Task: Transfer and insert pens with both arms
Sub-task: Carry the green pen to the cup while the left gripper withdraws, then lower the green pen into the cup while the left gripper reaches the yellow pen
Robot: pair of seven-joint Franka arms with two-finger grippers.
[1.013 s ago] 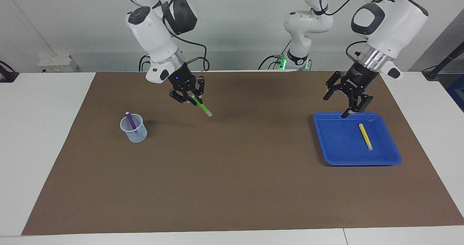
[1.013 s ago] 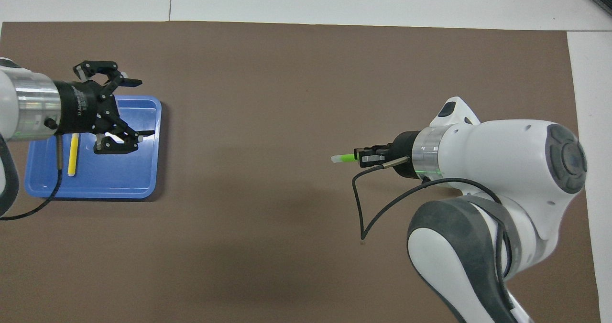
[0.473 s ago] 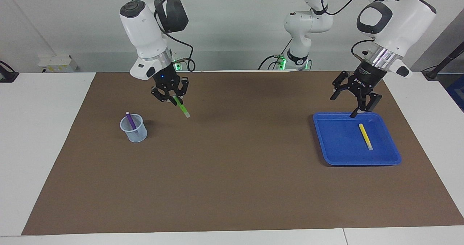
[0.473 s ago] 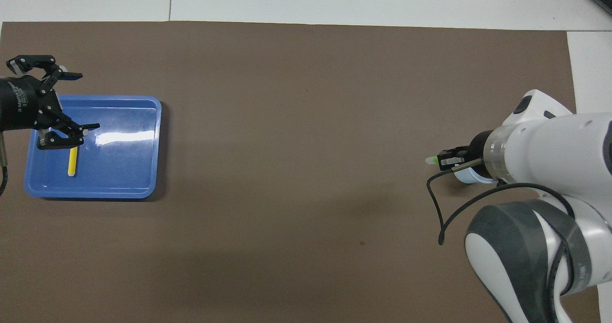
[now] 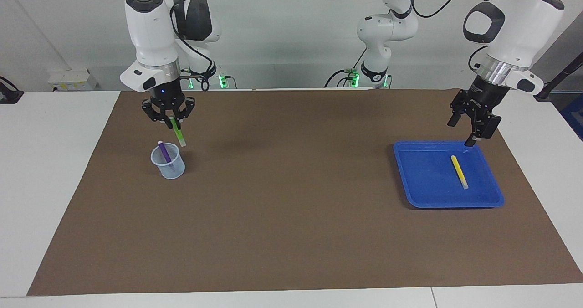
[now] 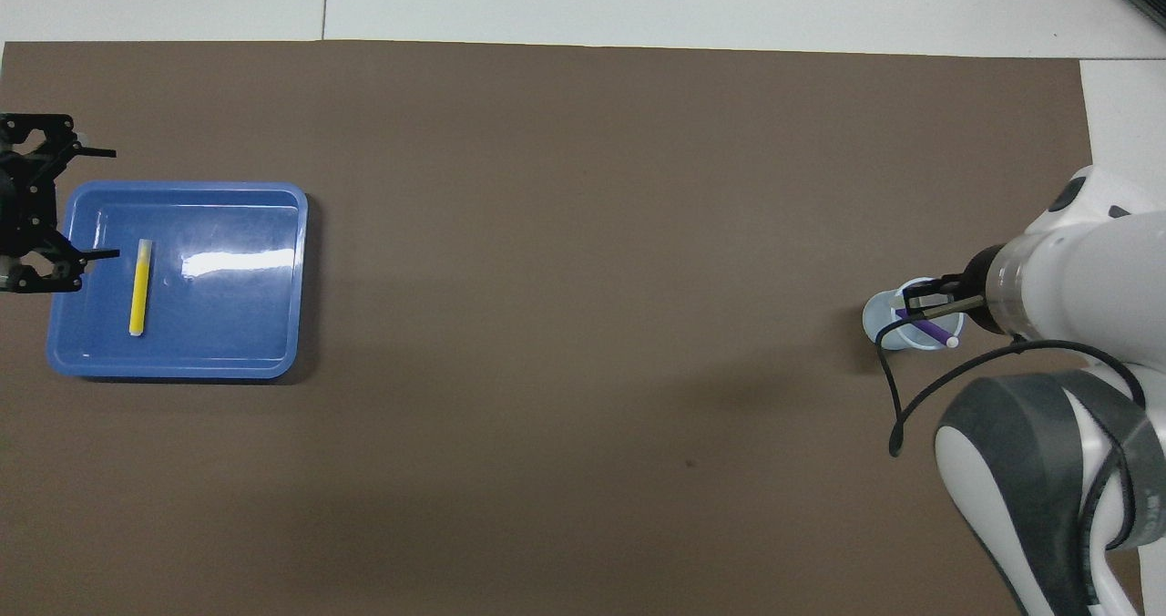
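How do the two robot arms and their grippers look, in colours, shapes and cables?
Both arms are white, rounded jointed segments with dark grey joint caps, silver wrist rings and black cables along them. The right gripper and left gripper are black, two-fingered, with linked outer bars. Green lights glow at the bases.

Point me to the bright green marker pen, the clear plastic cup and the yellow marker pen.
bright green marker pen (image 5: 178, 132), facing view, mid-barrel below the gripper
clear plastic cup (image 5: 173, 169), facing view, front wall
yellow marker pen (image 5: 458, 170), facing view, mid-barrel
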